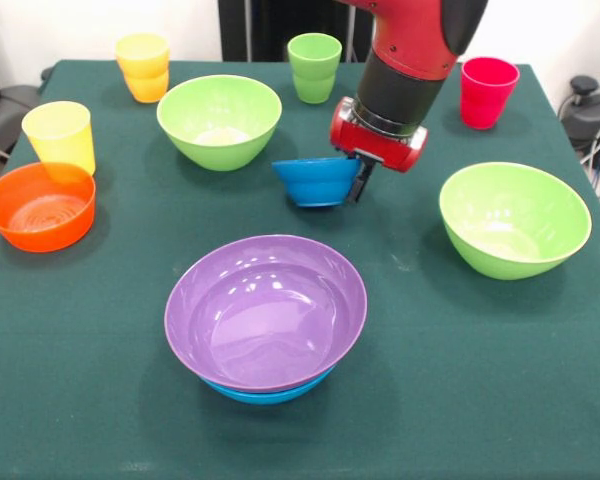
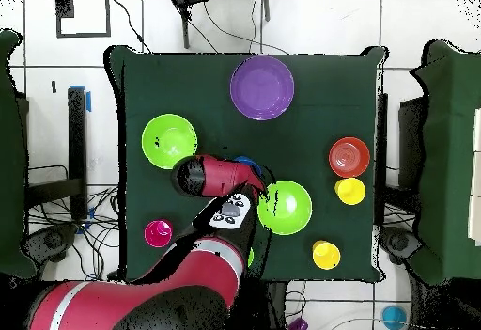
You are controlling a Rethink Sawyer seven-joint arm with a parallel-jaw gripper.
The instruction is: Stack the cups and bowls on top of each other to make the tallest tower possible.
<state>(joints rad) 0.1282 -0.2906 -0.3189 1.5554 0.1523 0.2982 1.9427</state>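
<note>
Front view: red and black arm drops in from the top, its gripper at the right rim of the small blue bowl. One dark finger shows against that rim; the bowl sits tilted and looks raised off the cloth, so the pincer appears closed on its edge, though the second finger is hidden. Wide purple bowl rests nested in the large blue bowl, only a sliver of blue showing beneath; this pair stands nearest the camera, at centre. One light green bowl lies just behind and left of the held bowl, the other light green bowl off to the right, apart from everything. Small orange bowl sits at the left edge with the yellow cup just behind it, touching or nearly so. Orange-yellow cup, light green cup and red cup line the far side, well apart. Dark green cloth covers the table. Overhead view: the arm hides most of the small blue bowl and the light green cup; white tiled floor, cables and dark furniture surround the table.
</note>
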